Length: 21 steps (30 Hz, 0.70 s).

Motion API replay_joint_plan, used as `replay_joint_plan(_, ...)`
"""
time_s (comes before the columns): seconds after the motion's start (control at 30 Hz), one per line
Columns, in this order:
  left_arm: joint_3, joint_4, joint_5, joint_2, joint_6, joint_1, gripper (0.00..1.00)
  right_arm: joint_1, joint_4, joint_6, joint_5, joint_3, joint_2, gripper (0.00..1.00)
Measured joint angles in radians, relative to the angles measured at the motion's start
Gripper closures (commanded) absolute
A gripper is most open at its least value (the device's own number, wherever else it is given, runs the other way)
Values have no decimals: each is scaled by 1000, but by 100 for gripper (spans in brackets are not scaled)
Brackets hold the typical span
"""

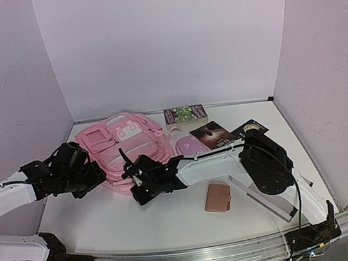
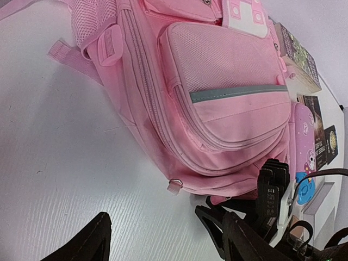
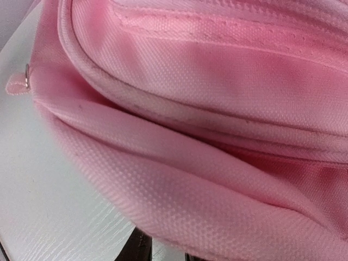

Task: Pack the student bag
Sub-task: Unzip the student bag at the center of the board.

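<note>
The student bag [image 1: 124,144], a big soft pink backpack with a grey stripe on its front pocket [image 2: 217,98], lies flat at the back left of the table. My left gripper [image 2: 163,244] stands open over bare table just short of the bag's near edge, nothing between its fingers [image 2: 87,242]. My right gripper [image 1: 134,178] is pressed against the bag's near bottom edge. In the right wrist view pink fabric [image 3: 206,136] fills the frame and covers the fingertips. Only the finger roots [image 3: 136,251] show, so I cannot tell whether cloth is pinched.
A small pink oval case [image 1: 189,144] lies right of the bag. Behind and beside it are a green book [image 1: 185,114] and two dark booklets [image 1: 210,135], [image 1: 248,128]. A brown wallet [image 1: 217,198] and a long white-and-grey box lie near the front. White walls enclose the table.
</note>
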Motion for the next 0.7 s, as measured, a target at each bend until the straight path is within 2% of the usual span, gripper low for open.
replay_joint_plan(0.4,0,2,1,2,1,0,30,0,-10,-4,55,5,0,71)
replay_joint_plan(0.7,0,2,1,2,1,0,30,-13,-25,-5,82,14,-1,71)
